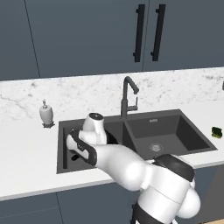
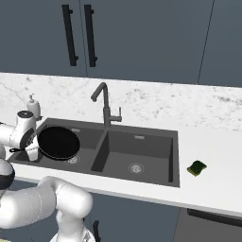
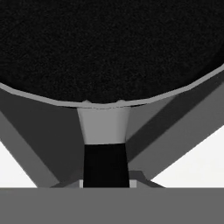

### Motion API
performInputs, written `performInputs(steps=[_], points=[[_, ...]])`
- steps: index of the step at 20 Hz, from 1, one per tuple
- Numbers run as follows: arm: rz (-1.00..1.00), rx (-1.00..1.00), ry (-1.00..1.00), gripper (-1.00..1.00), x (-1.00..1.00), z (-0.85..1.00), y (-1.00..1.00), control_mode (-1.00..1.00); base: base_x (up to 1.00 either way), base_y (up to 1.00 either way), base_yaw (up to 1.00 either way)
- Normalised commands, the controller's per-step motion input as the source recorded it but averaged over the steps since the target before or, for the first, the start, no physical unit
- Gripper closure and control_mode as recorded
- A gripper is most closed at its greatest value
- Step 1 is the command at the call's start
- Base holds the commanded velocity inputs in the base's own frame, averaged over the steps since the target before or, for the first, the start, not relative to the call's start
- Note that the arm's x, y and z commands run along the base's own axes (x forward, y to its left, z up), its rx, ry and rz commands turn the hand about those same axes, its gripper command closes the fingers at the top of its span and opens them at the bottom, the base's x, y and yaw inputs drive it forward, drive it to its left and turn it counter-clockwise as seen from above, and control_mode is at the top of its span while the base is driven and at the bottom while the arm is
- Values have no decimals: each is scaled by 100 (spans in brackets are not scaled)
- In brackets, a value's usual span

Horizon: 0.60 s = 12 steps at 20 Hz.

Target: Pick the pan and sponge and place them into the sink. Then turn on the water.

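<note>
Black round frying pan (image 2: 58, 142) hung over the dark grey double-basin sink's (image 2: 174, 156) left basin, its thin handle clamped in the pincer (image 2: 31, 147).

Released at that tilt, it could have clattered against the basin wall or centre divider. The small green-and-yellow sponge (image 2: 196, 168) waited on the white counter (image 2: 217, 156), right of the sink. The fingertips were hard to make out.

arm (image 1: 109, 159) — over left sink (image 1: 192, 135) basin | sponge (image 1: 217, 131) — counter (image 1: 26, 162), right
</note>
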Motion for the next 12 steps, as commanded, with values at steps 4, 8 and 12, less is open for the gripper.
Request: performInputs(steps=[4,8,12], points=[[-5,0,1,100,50,0,-4,-100,0,0,0],[-2,0,9,100,44,0,-19,-100,0,0,0],[0,0,9,100,34,-11,-25,-100,0,0,0]])
